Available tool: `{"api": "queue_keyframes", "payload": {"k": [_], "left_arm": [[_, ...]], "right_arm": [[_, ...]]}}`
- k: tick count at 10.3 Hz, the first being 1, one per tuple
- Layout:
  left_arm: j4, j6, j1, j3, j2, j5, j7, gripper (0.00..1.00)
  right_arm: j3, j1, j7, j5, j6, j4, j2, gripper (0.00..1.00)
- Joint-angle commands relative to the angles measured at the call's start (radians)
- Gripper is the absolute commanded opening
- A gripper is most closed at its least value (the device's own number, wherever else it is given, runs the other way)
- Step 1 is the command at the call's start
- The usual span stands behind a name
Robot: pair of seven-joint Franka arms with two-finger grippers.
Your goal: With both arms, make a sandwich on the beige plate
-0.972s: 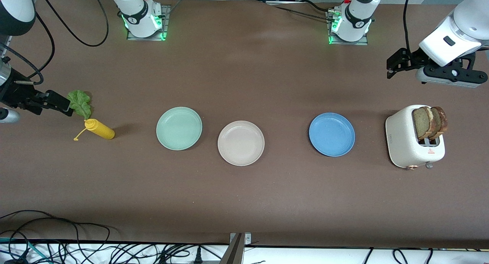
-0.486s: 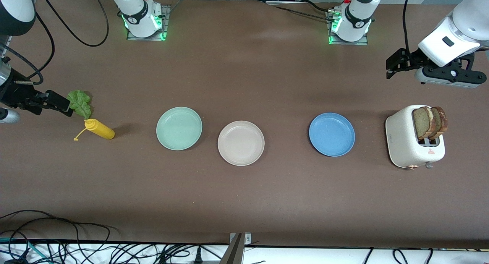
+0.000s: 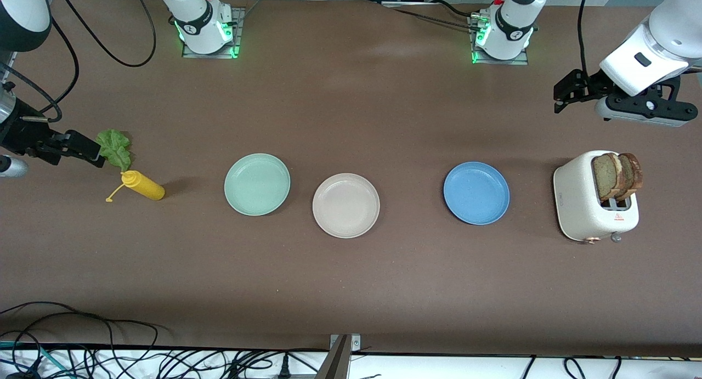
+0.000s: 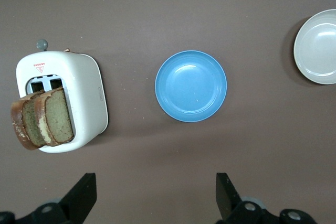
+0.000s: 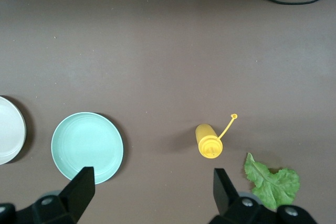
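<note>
Beige plate (image 3: 345,205) unmoved (left gripper (image 3: 565,91) held still).

The beige plate (image 3: 345,205) lies bare, with open tabletop (image 3: 351,291) all along the edge nearest the front camera. The mint-green plate (image 3: 257,184) sits just beside it toward the right arm's end; the blue plate (image 3: 476,193) lies apart toward the left arm's end. The toaster (image 3: 587,203) stands tall with two bread slices (image 3: 617,176) sticking up. The yellow squeeze bottle (image 3: 142,185) stands just beside the lettuce leaf (image 3: 115,147), crowding access to it.
</note>
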State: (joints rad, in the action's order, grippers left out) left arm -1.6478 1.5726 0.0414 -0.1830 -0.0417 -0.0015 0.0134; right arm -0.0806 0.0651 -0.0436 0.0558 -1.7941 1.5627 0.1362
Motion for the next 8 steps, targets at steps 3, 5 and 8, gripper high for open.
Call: {"api": "queue_keyframes", "payload": {"k": [3,5,8], "left_arm": [[0.029,-0.01,-0.006,0.004,0.013,0.014,-0.007,1.0],[0.045,-0.01,-0.008,0.002,0.016,0.014,-0.007,1.0],[0.052,-0.01,-0.009,0.002,0.023,0.014,-0.009,1.0]], "right_arm": [[0.002,-0.007,-0.01,0.012,-0.001,0.003,-0.001,1.0],[0.002,-0.007,-0.01,0.012,-0.002,0.003,-0.001,1.0],[0.002,-0.007,-0.009,0.012,-0.002,0.003,-0.001,1.0]]}}
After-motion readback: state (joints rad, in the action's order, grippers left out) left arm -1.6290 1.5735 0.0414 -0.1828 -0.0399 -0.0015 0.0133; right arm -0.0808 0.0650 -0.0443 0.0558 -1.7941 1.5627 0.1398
